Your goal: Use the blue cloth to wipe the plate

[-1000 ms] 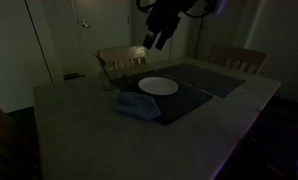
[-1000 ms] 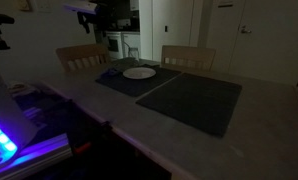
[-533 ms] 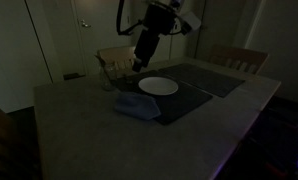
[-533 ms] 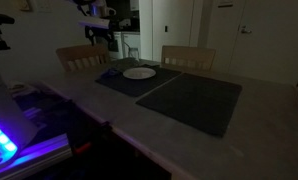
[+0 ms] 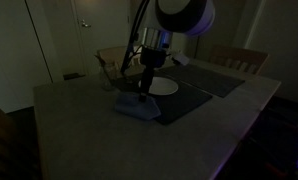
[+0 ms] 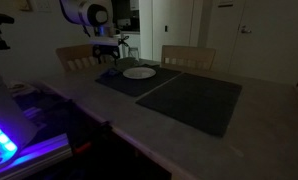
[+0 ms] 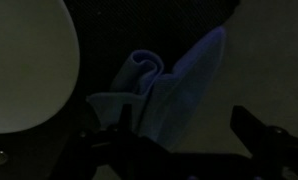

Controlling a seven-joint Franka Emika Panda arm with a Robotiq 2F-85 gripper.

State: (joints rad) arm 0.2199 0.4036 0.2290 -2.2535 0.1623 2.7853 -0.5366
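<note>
**Open gripper held low over the blue cloth, plate just beside it**

In an exterior view the gripper (image 5: 143, 94) is seen near the middle of the frame, pointed downward at the end of the arm. Directly beneath it the blue cloth (image 5: 136, 107) lies crumpled on the near left corner of a dark placemat (image 5: 187, 101). The plate (image 5: 168, 88) is set on the same placemat, just above and to the right of the cloth, and its left part is hidden by the arm. The placemat is laid on a pale table (image 5: 74, 125).

In the wrist view the cloth fills the centre, bunched into soft folds. The plate occupies the upper left, separated from the cloth by a strip of dark mat. Two fingers (image 7: 261, 135) are seen along the lower edge, spread wide apart, with the cloth lying between them in the picture. Nothing is clamped. Whether the fingertips touch the fabric cannot be told in the dim light.
</note>
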